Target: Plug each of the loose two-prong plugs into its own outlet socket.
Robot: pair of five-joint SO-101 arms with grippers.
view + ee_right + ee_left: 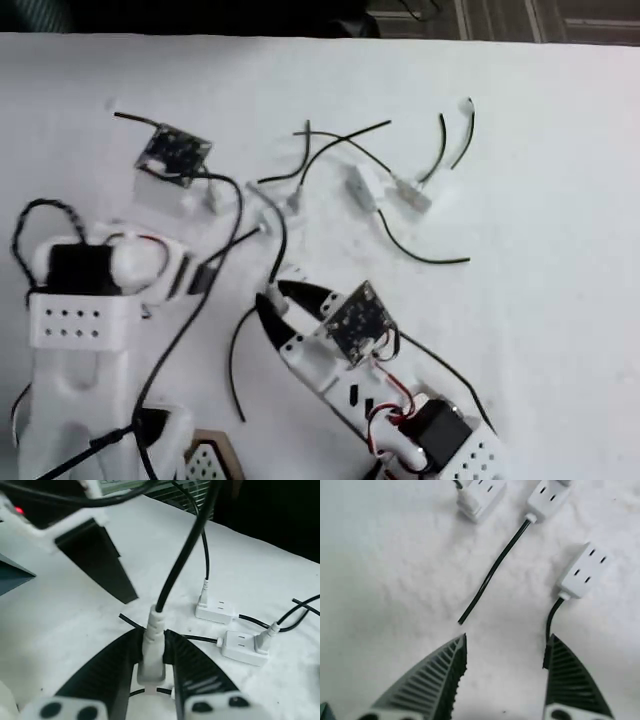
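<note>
On the white table (560, 300), the right gripper (154, 636) is clamped on a white plug (150, 655), held lengthwise with the cord end outward, so the prongs probably face its wrist. The left gripper (507, 639), fingers apart and empty, sits beyond the plug. A socket (242, 647) lies near the plug, off to one side.

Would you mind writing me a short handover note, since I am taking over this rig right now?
Left gripper: open and empty, over the table, facing three white sockets with empty slots, the closest socket just ahead.
Right gripper: shut on a white plug, with its black cord rising away.
Beyond it, two sockets each have a seated plug in one end.
Done: one plug in grasp, two seated.
Left: seat the held plug, then any other loose plugs.
</note>
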